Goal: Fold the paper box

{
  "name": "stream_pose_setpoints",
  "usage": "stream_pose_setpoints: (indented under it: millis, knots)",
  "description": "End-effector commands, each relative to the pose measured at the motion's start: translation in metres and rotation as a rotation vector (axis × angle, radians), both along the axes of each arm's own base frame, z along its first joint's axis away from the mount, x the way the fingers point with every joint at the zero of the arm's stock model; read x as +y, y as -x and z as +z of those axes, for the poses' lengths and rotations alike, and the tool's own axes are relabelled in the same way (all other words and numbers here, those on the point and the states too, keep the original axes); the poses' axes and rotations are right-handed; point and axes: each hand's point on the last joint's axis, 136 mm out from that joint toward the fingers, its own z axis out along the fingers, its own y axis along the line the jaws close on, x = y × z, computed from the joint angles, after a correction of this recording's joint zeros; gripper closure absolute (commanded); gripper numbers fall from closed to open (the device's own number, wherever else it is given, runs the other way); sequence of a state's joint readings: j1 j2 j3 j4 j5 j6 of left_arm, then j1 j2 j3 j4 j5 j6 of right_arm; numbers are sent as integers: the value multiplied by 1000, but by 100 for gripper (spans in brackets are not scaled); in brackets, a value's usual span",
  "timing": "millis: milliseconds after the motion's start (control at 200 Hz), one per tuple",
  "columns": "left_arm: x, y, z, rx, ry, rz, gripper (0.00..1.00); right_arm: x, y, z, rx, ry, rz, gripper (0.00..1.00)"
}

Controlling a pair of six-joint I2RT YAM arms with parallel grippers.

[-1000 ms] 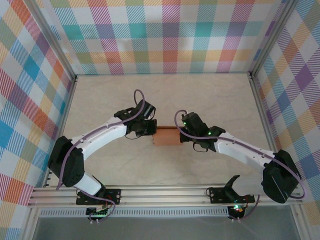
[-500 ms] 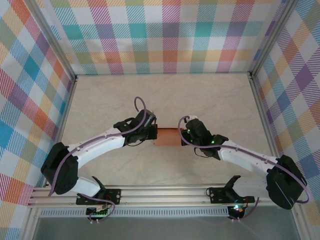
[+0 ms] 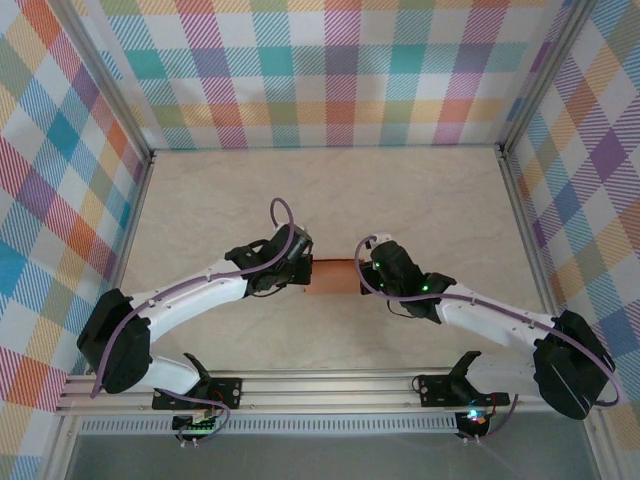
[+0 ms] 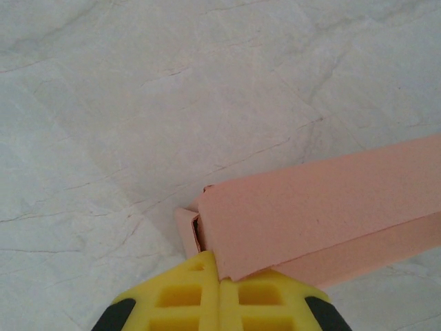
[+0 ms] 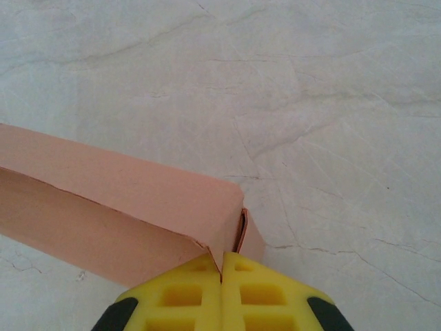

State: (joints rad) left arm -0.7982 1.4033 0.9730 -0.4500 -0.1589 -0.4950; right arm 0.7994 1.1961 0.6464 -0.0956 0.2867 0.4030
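Note:
The paper box (image 3: pixel 335 276), salmon-orange card folded into a small flat block, is held up over the table's middle between my two grippers. At its left end is my left gripper (image 3: pixel 307 270), at its right end my right gripper (image 3: pixel 363 272). In the left wrist view the box (image 4: pixel 324 214) runs off to the right and its near corner rests on the tips of my shut left gripper (image 4: pixel 220 265); a small end flap (image 4: pixel 186 231) sticks out. In the right wrist view the box (image 5: pixel 117 193) stretches to the left, its end corner touching my shut right gripper (image 5: pixel 222 258).
The marble-patterned table (image 3: pixel 330 190) is fenced by plaid walls (image 3: pixel 330 70) at the back and both sides, with aluminium rails (image 3: pixel 520 220) along the edges. A metal bar (image 3: pixel 330 390) with the arm bases runs along the near edge.
Both grippers have hardly moved from their places at the ends of the box. The box has stayed about where it was.

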Motion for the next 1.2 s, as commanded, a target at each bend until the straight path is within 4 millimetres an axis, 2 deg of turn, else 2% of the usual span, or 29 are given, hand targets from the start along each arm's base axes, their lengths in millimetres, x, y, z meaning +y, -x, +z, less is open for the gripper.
stream_pose_setpoints:
  millis: [0,105,295,510,605,695,935,1120,1195]
  knots:
    - [16,17,-17,81,-127,-37,100,-6,11,-17,59,57,21,100]
    - [20,16,-17,81,-153,-28,100,-5,10,-18,58,59,21,100]
    - [14,17,-26,73,-128,-24,100,-5,12,-22,54,46,27,100]
    - [14,18,-31,-10,-165,-18,100,-11,15,-36,17,55,35,100]
    - [15,19,-36,-10,-164,-10,100,-12,15,-34,11,52,39,94]
    - [15,19,-37,-7,-176,-11,100,-8,13,-18,-14,31,47,90]
    - [15,16,-36,-4,-199,-10,100,-3,11,37,-107,-39,73,50]
    - [12,14,-36,-2,-201,-19,100,-1,8,66,-162,-57,84,39]
    - [12,14,-37,-2,-202,-20,100,-1,0,74,-151,-55,48,36]
